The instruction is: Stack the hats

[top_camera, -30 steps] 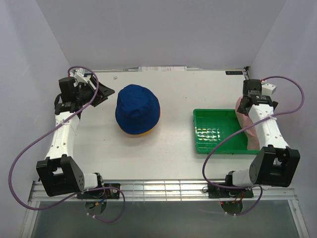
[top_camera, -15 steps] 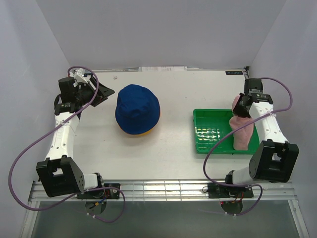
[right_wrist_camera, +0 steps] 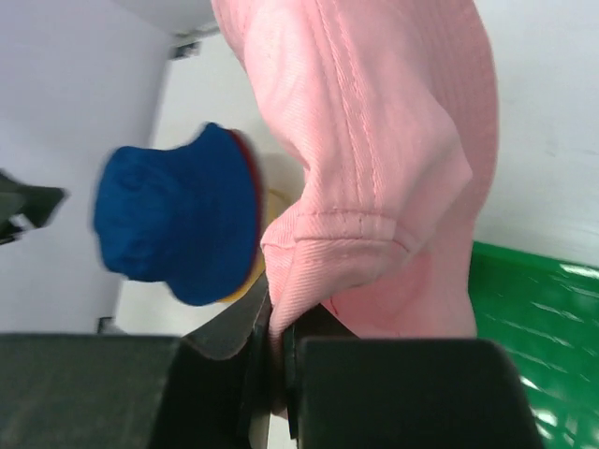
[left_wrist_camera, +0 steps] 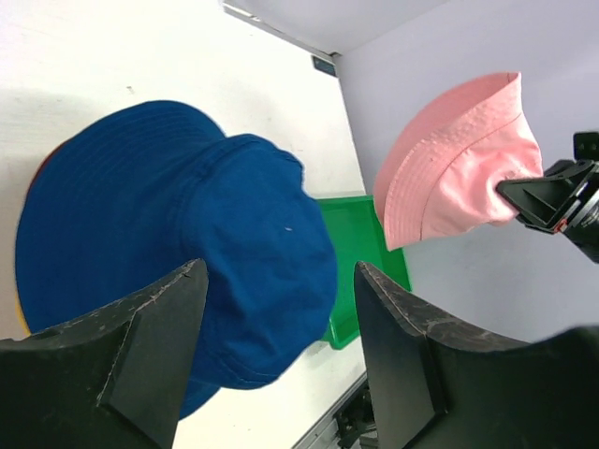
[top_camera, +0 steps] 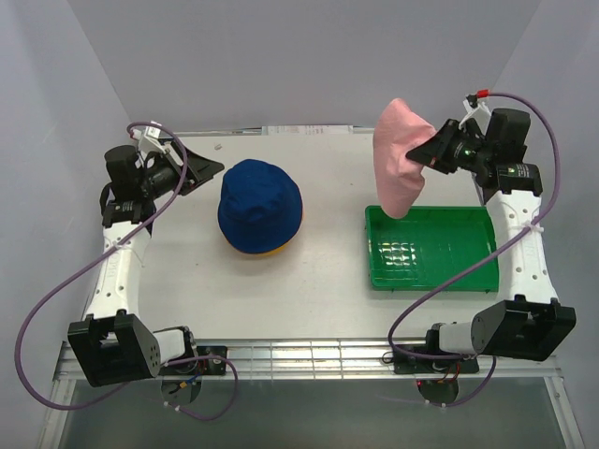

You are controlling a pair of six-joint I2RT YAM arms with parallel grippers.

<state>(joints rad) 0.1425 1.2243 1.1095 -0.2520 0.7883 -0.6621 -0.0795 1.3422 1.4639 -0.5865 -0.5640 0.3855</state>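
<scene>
A pink hat (top_camera: 400,159) hangs in the air above the far edge of the green tray (top_camera: 430,248), pinched by its crown in my right gripper (top_camera: 432,151), which is shut on it. In the right wrist view the pink hat (right_wrist_camera: 374,159) fills the frame, its crown clamped at my right gripper (right_wrist_camera: 277,341). A royal blue hat (top_camera: 259,204) sits on top of the stack left of centre, with a yellow brim (top_camera: 267,253) showing under it. My left gripper (top_camera: 201,173) stands open at the far left, beside the blue hat (left_wrist_camera: 178,253) and apart from it.
The green tray lies on the right half of the white table (top_camera: 328,281). White walls close in the table at the back and both sides. A metal rail runs along the near edge by the arm bases.
My right gripper closed on the pink hat in the tray and lifted it up and toward the back. The left arm shifted only slightly.
</scene>
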